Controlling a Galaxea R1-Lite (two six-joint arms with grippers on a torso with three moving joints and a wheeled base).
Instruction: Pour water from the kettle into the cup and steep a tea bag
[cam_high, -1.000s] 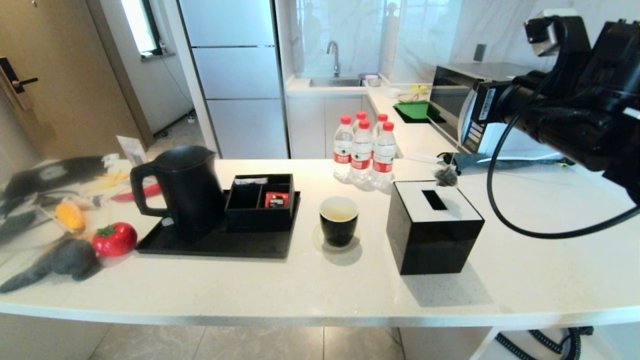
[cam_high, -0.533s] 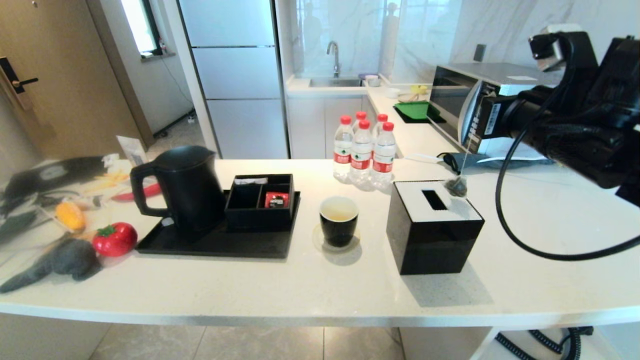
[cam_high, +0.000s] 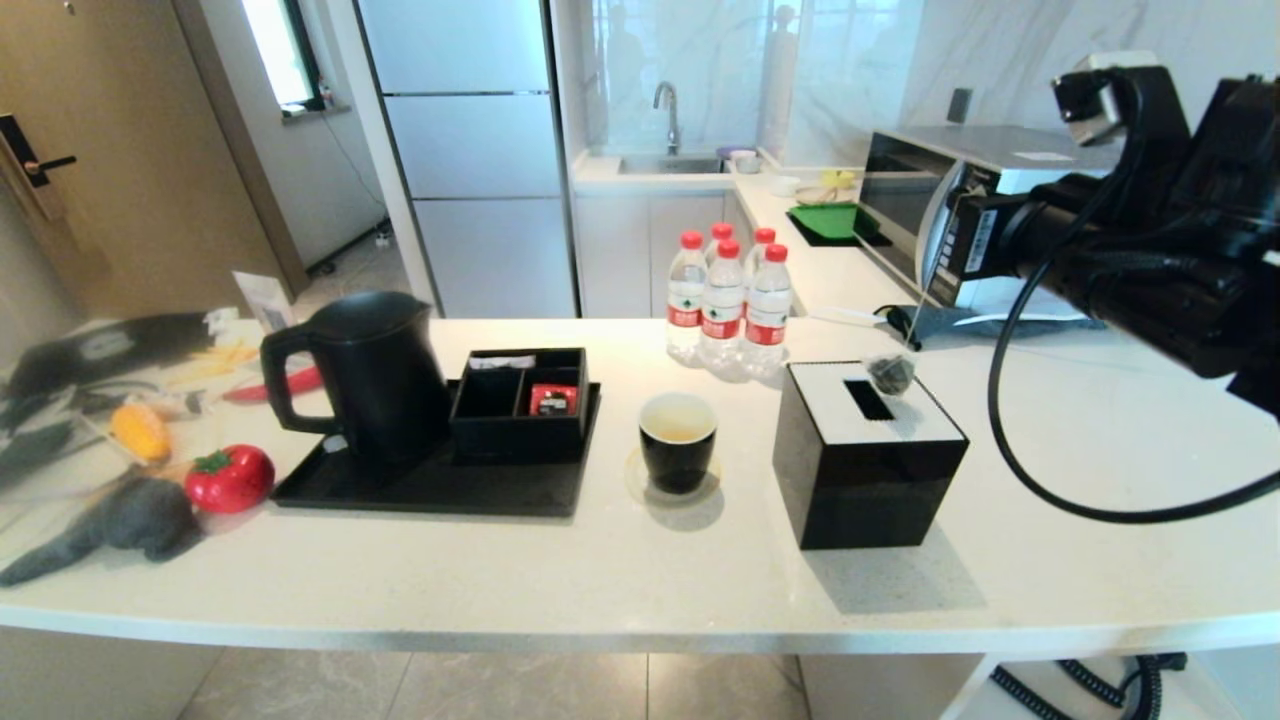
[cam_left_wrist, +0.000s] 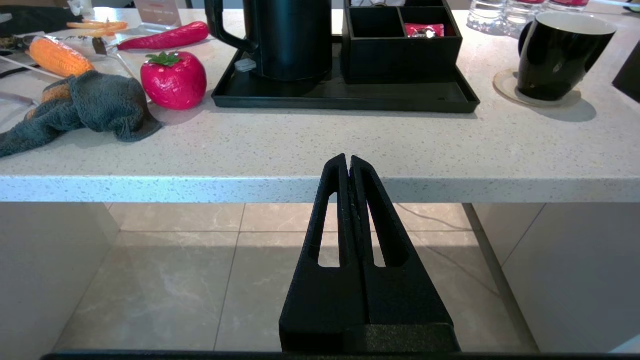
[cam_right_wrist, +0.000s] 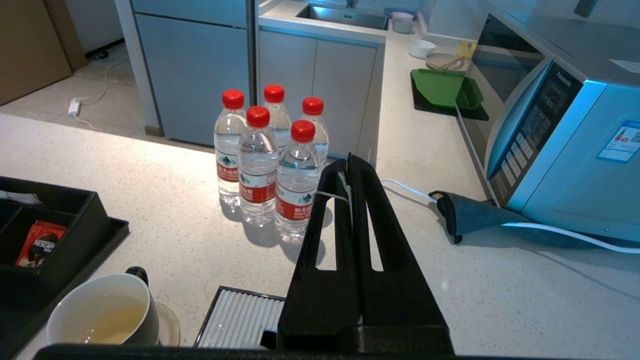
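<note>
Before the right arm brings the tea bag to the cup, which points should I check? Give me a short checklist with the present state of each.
1. Right claw shut on the string: ok.
2. Tea bag hangs free above the tissue box, not yet over the cup: ok.
3. Cup upright on its coaster, pale liquid inside: ok.
4. Kettle back on the tray, clear of the path: ok.
5. Bottles stand behind the path: ok.
6. Left claw shut, parked below the counter edge: ok.
</note>
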